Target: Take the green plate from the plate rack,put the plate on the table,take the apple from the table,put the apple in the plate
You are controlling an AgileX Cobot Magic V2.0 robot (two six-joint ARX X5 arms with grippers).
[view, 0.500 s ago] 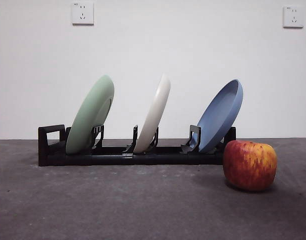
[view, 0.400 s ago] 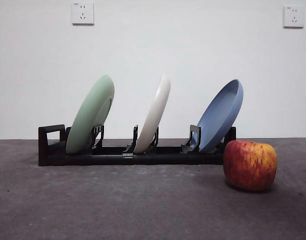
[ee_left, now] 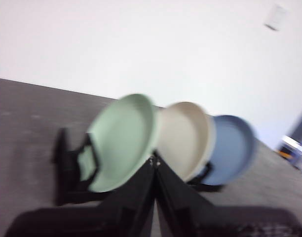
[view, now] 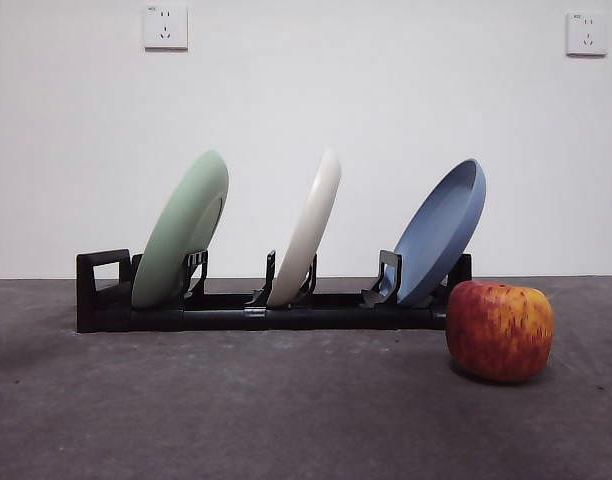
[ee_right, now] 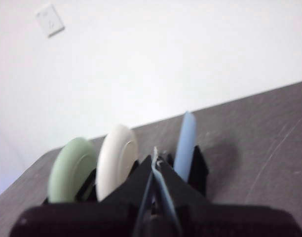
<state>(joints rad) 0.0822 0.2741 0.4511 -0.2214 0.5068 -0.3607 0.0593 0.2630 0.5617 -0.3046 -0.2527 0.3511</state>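
Three plates lean in the rack [view: 256,315]: the green plate [view: 181,232] in the end slot by the handle, a white plate [view: 308,228] in the middle, a blue plate [view: 441,233] at the far end. None of the four steps is done, as I judge it. The green plate is not yet lifted, and the apple [view: 500,330] sits on the table [view: 286,410] just in front of the rack's blue-plate end, untouched.

My left gripper [ee_left: 154,170] is pinched closed with nothing between the jaws, its tip pointing at the lower edge of the green plate but apart from it; that picture is blurred, so I take the arm to be in motion. My right gripper [ee_right: 156,165] is likewise closed and empty, hanging back from the rack and looking along the row of plates. Neither arm shows in the front view.

Everything is left: open the left jaws, take the green plate by its rim, draw it clear of the dividers, lay it flat on the table, then fetch the apple and set it in the plate.
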